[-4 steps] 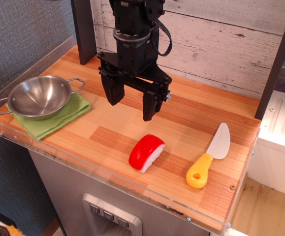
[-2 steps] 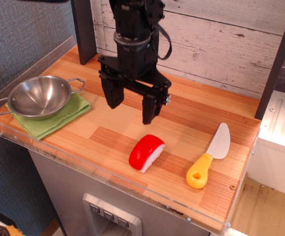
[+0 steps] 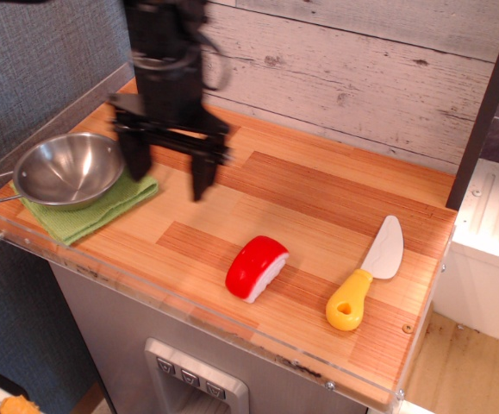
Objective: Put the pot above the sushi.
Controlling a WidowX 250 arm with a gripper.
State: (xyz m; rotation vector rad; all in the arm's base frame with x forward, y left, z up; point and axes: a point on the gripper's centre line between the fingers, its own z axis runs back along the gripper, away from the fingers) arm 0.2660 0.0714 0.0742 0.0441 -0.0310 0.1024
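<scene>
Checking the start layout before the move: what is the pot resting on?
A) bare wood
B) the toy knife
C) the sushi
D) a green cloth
D: the pot sits on a folded green cloth at the counter's left end, apart from the sushi.

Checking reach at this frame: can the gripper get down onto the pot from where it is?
Probably yes. The gripper hangs open just right of the pot, which sits uncovered on the green cloth with nothing lying between them. The sushi and knife are well off to the right.
</scene>
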